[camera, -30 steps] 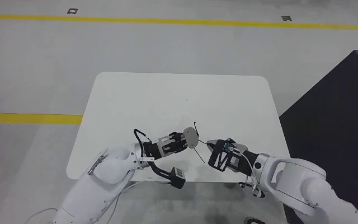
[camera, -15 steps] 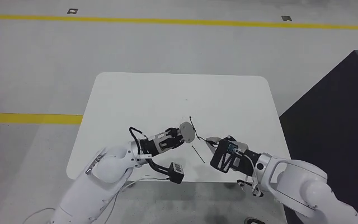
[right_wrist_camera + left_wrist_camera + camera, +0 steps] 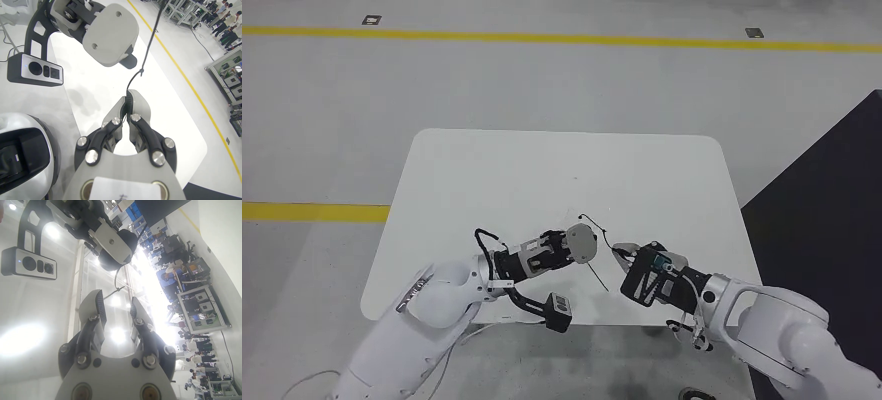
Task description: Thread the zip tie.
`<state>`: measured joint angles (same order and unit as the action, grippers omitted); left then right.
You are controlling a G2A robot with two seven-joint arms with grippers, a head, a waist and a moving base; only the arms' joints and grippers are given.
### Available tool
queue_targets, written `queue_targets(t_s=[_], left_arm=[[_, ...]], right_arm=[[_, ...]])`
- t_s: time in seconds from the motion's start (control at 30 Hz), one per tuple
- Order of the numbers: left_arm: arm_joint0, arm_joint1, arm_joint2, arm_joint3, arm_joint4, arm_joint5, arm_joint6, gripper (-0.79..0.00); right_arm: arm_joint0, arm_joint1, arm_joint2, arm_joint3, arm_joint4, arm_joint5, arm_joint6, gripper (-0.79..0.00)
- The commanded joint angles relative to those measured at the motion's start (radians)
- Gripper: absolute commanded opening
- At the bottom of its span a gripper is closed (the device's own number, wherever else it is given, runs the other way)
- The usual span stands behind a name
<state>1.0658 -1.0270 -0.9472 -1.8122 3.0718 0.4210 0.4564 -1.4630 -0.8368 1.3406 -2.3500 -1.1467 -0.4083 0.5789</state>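
Now right tool (image 3: 127, 94) pinches zip tie (image 3: 141, 72); left tool (image 3: 116, 295) spread, just beside it.

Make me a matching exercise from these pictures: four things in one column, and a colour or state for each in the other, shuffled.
Things:
1. left gripper
2. right gripper
3. zip tie
4. table

Colours and states:
A. white
B. shut on the zip tie
C. black
D. open, fingers apart

Pairs: 1-D, 2-B, 3-C, 4-A
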Motion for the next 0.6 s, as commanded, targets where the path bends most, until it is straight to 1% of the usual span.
queue_targets(t_s=[0.0, 0.07, 0.1, 0.17, 0.27, 0.4, 0.5, 0.57], left_arm=[[0.0, 0.001, -0.001, 0.0, 0.0, 0.006, -0.005, -0.406], [0.002, 0.001, -0.004, 0.001, 0.0, 0.011, -0.013, -0.385], [0.004, 0.001, -0.005, 0.0, 0.0, 0.012, -0.017, -0.326], [0.007, 0.002, -0.008, 0.0, 0.0, 0.015, -0.028, -0.299], [0.012, 0.0, -0.012, 0.0, 0.0, 0.016, -0.045, -0.277], [0.02, -0.002, -0.025, 0.003, 0.0, 0.017, -0.083, -0.191], [0.026, -0.005, -0.032, 0.003, 0.0, 0.018, -0.106, -0.12], [0.029, -0.007, -0.037, 0.003, 0.0, 0.019, -0.115, -0.049]], right_arm=[[-0.001, -0.001, 0.0, 0.0, 0.0, -0.001, -0.002, -0.785], [-0.004, -0.003, 0.001, 0.0, 0.008, -0.002, -0.006, -0.785], [-0.004, -0.003, 0.003, 0.0, 0.013, -0.004, -0.008, -0.785], [-0.005, -0.004, 0.009, 0.0, 0.022, -0.006, -0.012, -0.785], [-0.01, -0.006, 0.022, 0.0, 0.067, -0.013, -0.028, -0.785], [-0.015, -0.007, 0.054, 0.0, 0.19, -0.048, -0.044, -0.785], [-0.018, -0.005, 0.097, 0.0, 0.287, -0.071, -0.026, -0.785], [-0.021, -0.004, 0.121, 0.0, 0.35, -0.083, -0.008, -0.785]])
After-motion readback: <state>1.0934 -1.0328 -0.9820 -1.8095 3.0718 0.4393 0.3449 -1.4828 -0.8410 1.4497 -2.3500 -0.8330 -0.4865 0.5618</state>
